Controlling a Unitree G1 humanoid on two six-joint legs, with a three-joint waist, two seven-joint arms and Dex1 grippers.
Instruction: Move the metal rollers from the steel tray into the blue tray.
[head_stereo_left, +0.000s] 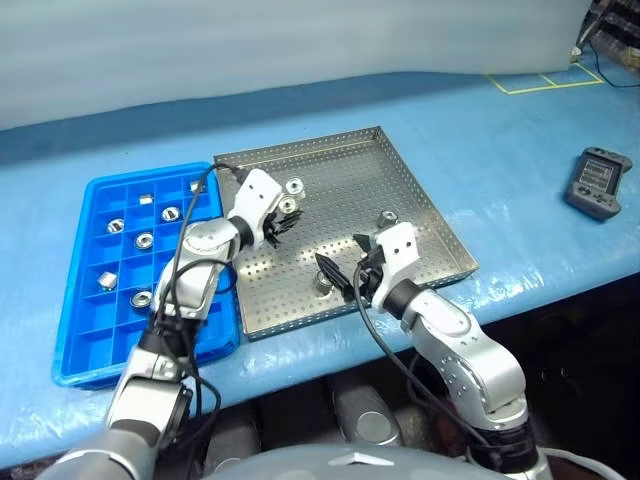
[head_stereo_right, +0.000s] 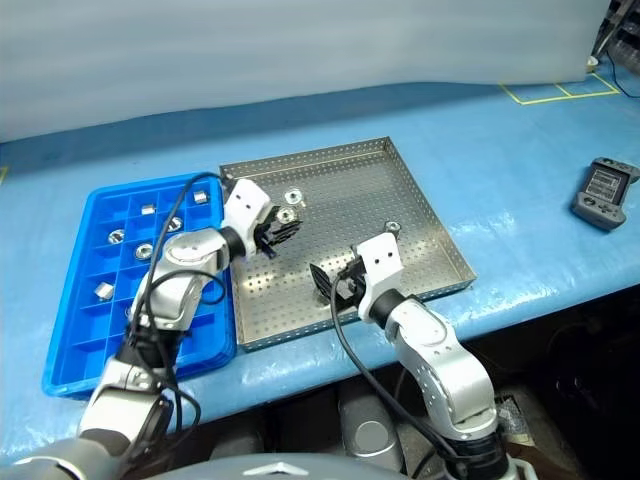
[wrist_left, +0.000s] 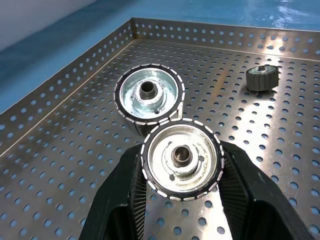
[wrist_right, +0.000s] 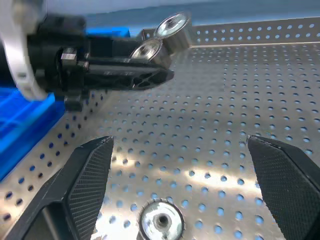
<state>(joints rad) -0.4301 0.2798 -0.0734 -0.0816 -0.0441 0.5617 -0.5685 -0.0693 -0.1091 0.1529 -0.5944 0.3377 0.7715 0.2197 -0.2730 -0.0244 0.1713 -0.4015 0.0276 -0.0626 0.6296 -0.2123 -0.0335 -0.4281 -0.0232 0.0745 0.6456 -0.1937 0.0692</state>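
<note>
- The steel tray (head_stereo_left: 400, 190) lies on the blue-covered table; everything below is placed from it.
- The blue tray (head_stereo_left: 82, 335) sits just beside the steel tray's left rim, and several metal rollers (head_stereo_left: 143, 240) lie in its compartments.
- The left gripper (wrist_left: 182, 165) is over the steel tray's left part, near the far-left corner, its 2 black fingers (wrist_left: 125, 195) clamped on 1 held roller (wrist_left: 182, 156), which faces the wrist camera end-on.
- A 2nd roller (wrist_left: 149, 94) hangs in the air just behind the held one, stuck to it; from the wrist view their rims seem to touch.
- A 3rd roller (wrist_left: 262, 78) stands on its end farther across the floor, towards the far rim.
- The right gripper (wrist_right: 175, 170) hangs over the steel tray's near edge with its jaws spread wide and nothing held.
- 1 roller (wrist_right: 161, 222) lies on the floor between those open fingers.
- A grey handheld controller (head_stereo_left: 598, 182) lies well to the right of the steel tray.
</note>
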